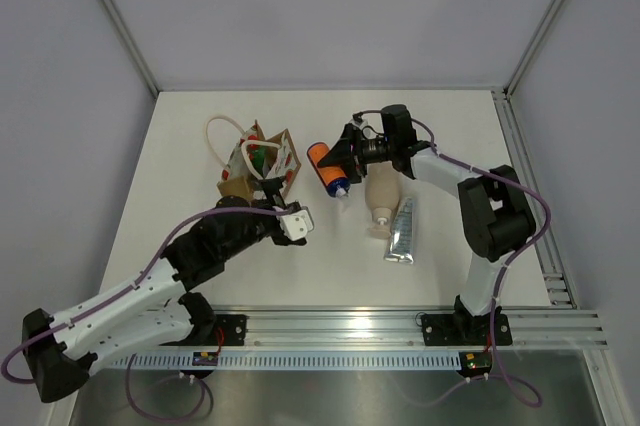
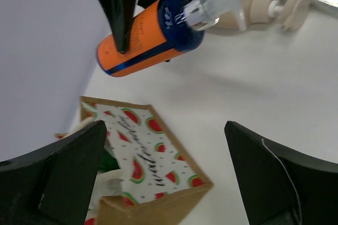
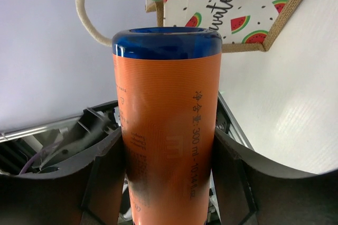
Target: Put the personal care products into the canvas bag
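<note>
The canvas bag (image 1: 262, 162) stands at centre left, with watermelon-print sides and white rope handles (image 1: 222, 136). The green bottle with its red cap (image 1: 259, 156) shows inside it. My left gripper (image 1: 270, 189) is open at the bag's near side; in the left wrist view (image 2: 169, 156) the bag (image 2: 145, 151) lies between the jaws. My right gripper (image 1: 336, 160) is shut on the orange bottle (image 1: 324, 166), held lying sideways just right of the bag; it also shows in the right wrist view (image 3: 166, 124). The beige bottle (image 1: 380, 201) and the silver tube (image 1: 402, 231) lie on the table.
The white table (image 1: 180, 146) is bounded by grey walls at the back and sides. A metal rail (image 1: 400, 326) runs along the near edge. The beige bottle's far end lies under the right wrist, and the tube lies clear in front of the right arm.
</note>
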